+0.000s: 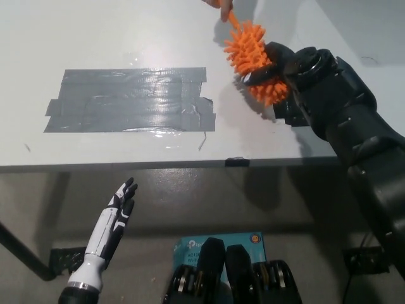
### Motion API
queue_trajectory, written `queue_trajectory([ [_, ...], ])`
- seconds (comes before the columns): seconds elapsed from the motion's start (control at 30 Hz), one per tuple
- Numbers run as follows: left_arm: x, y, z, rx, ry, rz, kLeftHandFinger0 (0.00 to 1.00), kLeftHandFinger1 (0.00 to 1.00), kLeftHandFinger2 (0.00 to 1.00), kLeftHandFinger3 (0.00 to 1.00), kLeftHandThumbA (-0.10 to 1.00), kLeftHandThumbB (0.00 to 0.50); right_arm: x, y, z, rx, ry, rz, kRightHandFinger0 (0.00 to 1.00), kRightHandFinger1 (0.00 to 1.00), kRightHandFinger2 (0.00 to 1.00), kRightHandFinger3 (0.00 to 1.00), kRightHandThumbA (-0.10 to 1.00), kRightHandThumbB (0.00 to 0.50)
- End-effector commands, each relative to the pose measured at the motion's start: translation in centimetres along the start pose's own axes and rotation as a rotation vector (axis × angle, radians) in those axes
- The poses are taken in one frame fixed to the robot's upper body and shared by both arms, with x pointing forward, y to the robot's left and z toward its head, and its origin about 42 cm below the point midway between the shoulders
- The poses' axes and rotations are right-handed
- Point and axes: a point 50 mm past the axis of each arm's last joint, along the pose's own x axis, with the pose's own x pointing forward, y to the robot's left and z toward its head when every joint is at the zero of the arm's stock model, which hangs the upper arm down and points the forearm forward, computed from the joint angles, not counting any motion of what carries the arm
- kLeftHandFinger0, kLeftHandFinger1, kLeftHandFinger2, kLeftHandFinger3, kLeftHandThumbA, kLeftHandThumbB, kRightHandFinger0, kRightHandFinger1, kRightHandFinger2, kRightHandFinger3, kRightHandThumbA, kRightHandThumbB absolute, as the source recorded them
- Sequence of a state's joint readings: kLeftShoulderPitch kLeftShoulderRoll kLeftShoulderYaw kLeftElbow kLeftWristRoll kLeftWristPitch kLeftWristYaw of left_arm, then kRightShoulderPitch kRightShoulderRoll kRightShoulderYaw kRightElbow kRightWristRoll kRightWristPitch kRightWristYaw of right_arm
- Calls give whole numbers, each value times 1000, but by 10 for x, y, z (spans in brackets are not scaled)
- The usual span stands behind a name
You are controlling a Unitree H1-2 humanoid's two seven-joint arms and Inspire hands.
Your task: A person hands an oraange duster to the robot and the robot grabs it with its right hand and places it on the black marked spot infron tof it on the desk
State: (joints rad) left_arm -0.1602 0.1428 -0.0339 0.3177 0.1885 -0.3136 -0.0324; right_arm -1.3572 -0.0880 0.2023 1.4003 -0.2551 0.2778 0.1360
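Head view, looking steeply down onto a pale grey bench [95, 38]. A wide rectangular patch of dark grey tape strips [130, 99] lies flat on the bench, left of centre. At the upper right, a bright orange duster with soft rubbery spikes [250, 50] is held above the bench surface, well apart from the tape patch. The black right robot hand [273, 63] comes in from the right on a bulky black arm, and its fingers are wrapped around the lower part of the duster, grasping it. The duster's thin orange handle runs up to the top edge of the picture, where a person's fingertips [215, 4] pinch it (only a sliver of that hand shows). Below the bench's front edge, at the lower left, the white left robot hand [119, 209] rests over the floor, released, fingers straight and slightly apart, holding nothing.
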Motion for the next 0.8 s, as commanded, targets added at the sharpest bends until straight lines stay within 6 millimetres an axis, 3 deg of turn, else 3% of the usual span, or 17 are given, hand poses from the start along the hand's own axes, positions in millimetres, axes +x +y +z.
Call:
queue_trajectory([
  [0.0,10,10,14,12,-71,40,1000,1000,1000,1000,1000,143,-7,-27,23,6,-129,-136,16,218,401,438,-100,192],
  [0.03,10,10,14,13,-71,40,1000,1000,1000,1000,1000,143,-7,-28,24,38,-147,-144,3,241,491,399,-100,199],
  [0.07,10,11,14,14,-71,40,1000,1000,1000,1000,1000,143,-7,-28,25,59,-158,-148,1,288,605,447,-100,187],
  [0.1,10,11,14,9,-68,38,1000,1000,1000,1000,1000,140,-8,-31,28,81,-188,-156,0,404,795,626,-100,183],
  [0.17,10,12,14,6,-65,35,1000,1000,1000,1000,1000,137,-10,-34,31,87,-216,-166,0,445,793,807,-100,195],
  [0.23,6,10,12,6,-62,36,1000,1000,1000,1000,1000,132,-14,-39,36,108,-266,-179,21,473,838,887,-100,216],
  [0.37,4,11,12,9,-55,41,1000,1000,1000,1000,1000,133,-21,-47,43,110,-350,-196,53,510,865,908,-100,200],
  [0.4,4,11,12,14,-56,41,1000,1000,1000,1000,1000,126,-27,-50,50,107,-375,-209,110,572,912,913,-100,198],
  [0.43,6,11,13,13,-60,42,1000,1000,1000,1000,1000,126,-34,-55,58,100,-407,-224,155,615,935,891,-100,201],
  [0.47,7,11,13,12,-62,42,1000,1000,1000,1000,1000,120,-37,-56,61,96,-420,-228,93,554,881,792,-100,207],
  [0.5,8,11,13,12,-65,43,1000,1000,1000,1000,1000,119,-41,-58,64,99,-438,-232,126,598,927,824,-100,194],
  [0.53,9,11,13,10,-69,46,1000,1000,1000,1000,1000,119,-56,-61,75,111,-495,-241,165,623,956,840,-100,192],
  [0.67,9,13,13,15,-66,43,1000,1000,1000,1000,1000,119,-88,-67,87,138,-616,-255,155,614,953,883,-100,201],
  [0.7,9,14,13,18,-65,40,1000,1000,1000,1000,1000,120,-105,-71,90,154,-679,-271,190,658,980,895,-100,199],
  [0.77,9,14,14,19,-62,39,1000,1000,1000,1000,1000,132,-119,-77,93,170,-720,-289,242,714,1000,898,-100,193],
])
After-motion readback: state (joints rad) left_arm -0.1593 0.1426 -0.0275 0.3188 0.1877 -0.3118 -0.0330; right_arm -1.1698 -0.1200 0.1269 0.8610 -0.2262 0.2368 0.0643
